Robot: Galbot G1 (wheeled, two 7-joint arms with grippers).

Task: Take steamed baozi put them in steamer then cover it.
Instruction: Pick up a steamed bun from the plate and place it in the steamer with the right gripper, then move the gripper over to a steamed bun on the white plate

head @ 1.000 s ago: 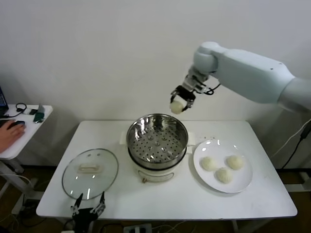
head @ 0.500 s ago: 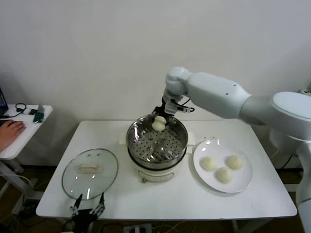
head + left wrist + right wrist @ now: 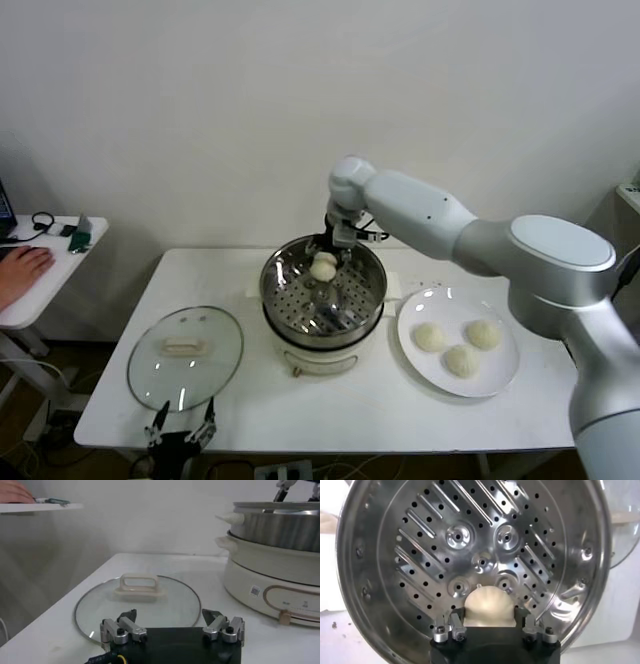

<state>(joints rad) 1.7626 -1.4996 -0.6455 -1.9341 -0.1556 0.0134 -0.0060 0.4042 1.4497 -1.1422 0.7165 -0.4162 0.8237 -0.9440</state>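
Observation:
The steamer point(image 3: 277, 296) stands mid-table, a shiny pot with a perforated tray point(image 3: 470, 540) on a cream base point(image 3: 270, 585). My right gripper point(image 3: 326, 252) hangs inside its far rim, and its fingers point(image 3: 457, 618) press on both sides of one steamed baozi point(image 3: 488, 605) point(image 3: 323, 268) just above the tray. Three more baozi point(image 3: 461, 361) lie on the white plate point(image 3: 505, 380) to the steamer's right. The glass cover point(image 3: 185, 350) point(image 3: 137, 600) lies flat to the steamer's left. My left gripper point(image 3: 182, 430) point(image 3: 171, 615) waits open at the table's front edge, just short of the cover.
A small side table point(image 3: 60, 265) stands off to the left with a person's hand point(image 3: 22, 268) and small items on it. The wall runs close behind the main table point(image 3: 350, 420).
My right arm carried the baozi from high above the steamer's far right down to the left and into the pot. The left arm stayed put.

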